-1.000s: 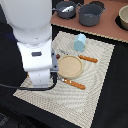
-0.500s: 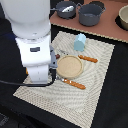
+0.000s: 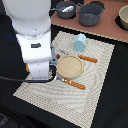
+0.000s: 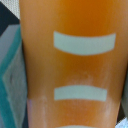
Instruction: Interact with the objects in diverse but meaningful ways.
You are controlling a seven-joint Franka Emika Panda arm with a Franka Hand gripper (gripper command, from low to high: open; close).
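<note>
My arm (image 3: 34, 37) stands bulky and white at the exterior view's left, wrist bent low over the surface. My gripper sits hidden beneath it; my fingers are closed on an orange object.

worktop (image 3: 107, 107) dark, carrying striped placemat (image 3: 95, 80) | brown board (image 3: 107, 31) lying behind, holding two grey pots (image 3: 91, 14) | mat bearing round plate (image 3: 69, 66), blue block (image 3: 79, 42), cutlery (image 3: 73, 83)
</note>
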